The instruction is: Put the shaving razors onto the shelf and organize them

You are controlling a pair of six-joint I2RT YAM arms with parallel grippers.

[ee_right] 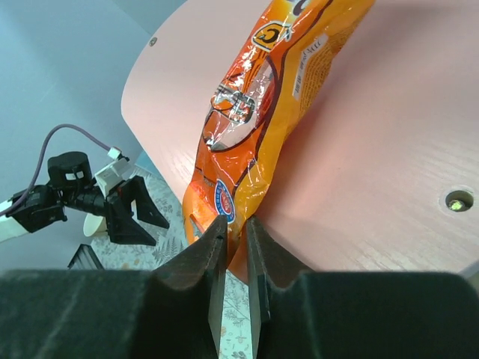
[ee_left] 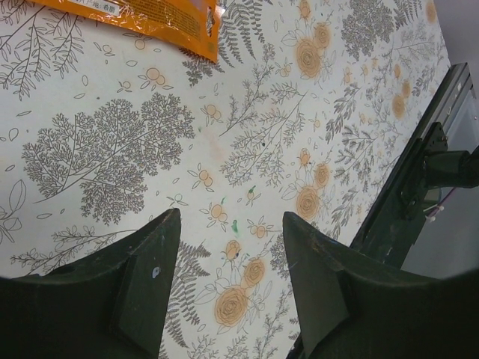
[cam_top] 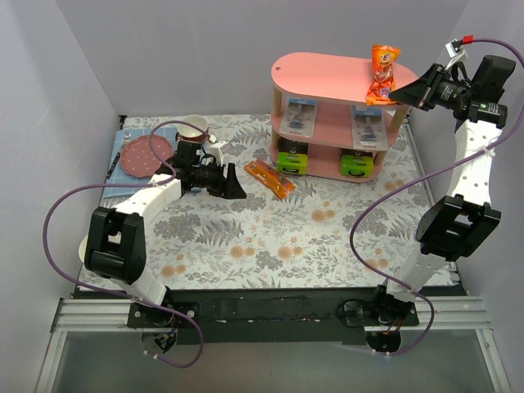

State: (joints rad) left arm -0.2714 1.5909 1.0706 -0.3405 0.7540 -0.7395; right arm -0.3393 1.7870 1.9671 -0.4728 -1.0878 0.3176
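The right gripper (ee_right: 236, 224) pinches the end of the orange razor pack (ee_right: 262, 112) at the 3 o'clock edge of the shelf (cam_top: 319, 74), maybe to set it down there. The razor blister packs (cam_top: 300, 115) sit on the middle board and the green-ended razor boxes (cam_top: 292, 161) on the bottom. The left gripper (ee_left: 232, 217), with its fingers apart, holds nothing over the flowery tablecloth (ee_left: 112, 149).

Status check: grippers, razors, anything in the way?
Left gripper open, empty, over table. Right gripper shut on orange razor pack on shelf top. Razor blister packs middle tier, razor boxes bottom tier. Second orange packet on table.
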